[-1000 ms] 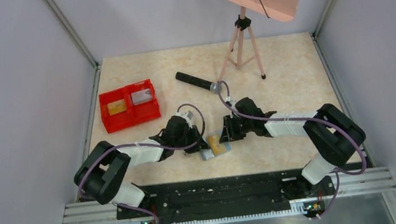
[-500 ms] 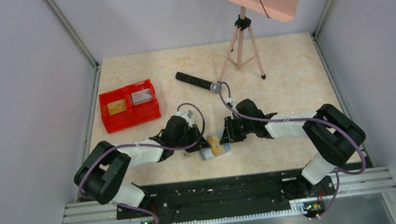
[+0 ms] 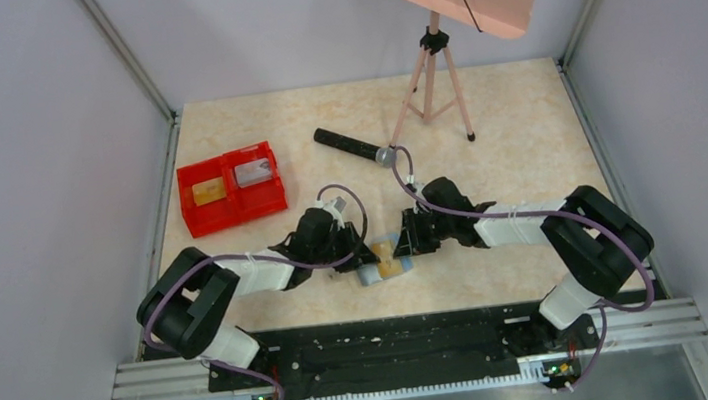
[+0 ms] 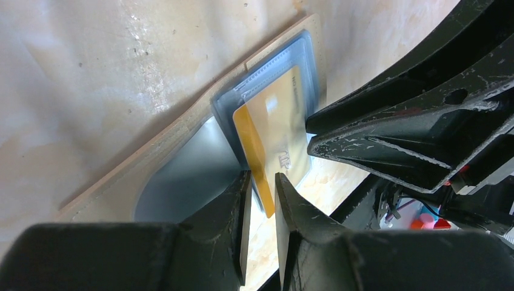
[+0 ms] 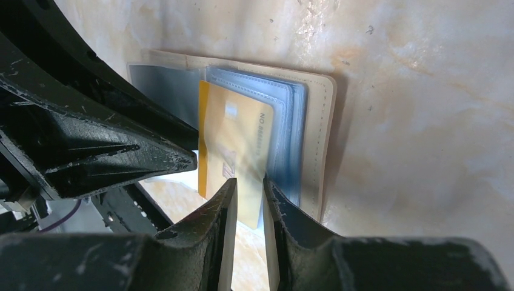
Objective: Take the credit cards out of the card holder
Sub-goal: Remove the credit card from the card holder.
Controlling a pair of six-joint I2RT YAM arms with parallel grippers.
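Observation:
The light-blue card holder (image 3: 387,269) lies open on the table between my two grippers. A gold credit card (image 4: 276,130) sticks partway out of its clear sleeves (image 5: 290,130). My left gripper (image 4: 262,185) has a narrow gap, and the card's free corner sits between its fingertips (image 4: 237,197). My right gripper (image 5: 248,188) comes from the other side. Its jaws are closed down on the sleeve edge of the card holder (image 5: 315,151), with the gold card (image 5: 233,139) in the gap. In the top view the left gripper (image 3: 364,256) and right gripper (image 3: 403,243) almost meet.
A red two-compartment tray (image 3: 231,187) at the back left holds a gold card (image 3: 209,191) and a silvery card (image 3: 251,172). A black cylinder (image 3: 349,144) and a tripod (image 3: 432,80) with a pink board stand further back.
My left gripper has edged right, closer onto the gold card's corner. The card stands no further out of the card holder. The right gripper has stayed put.

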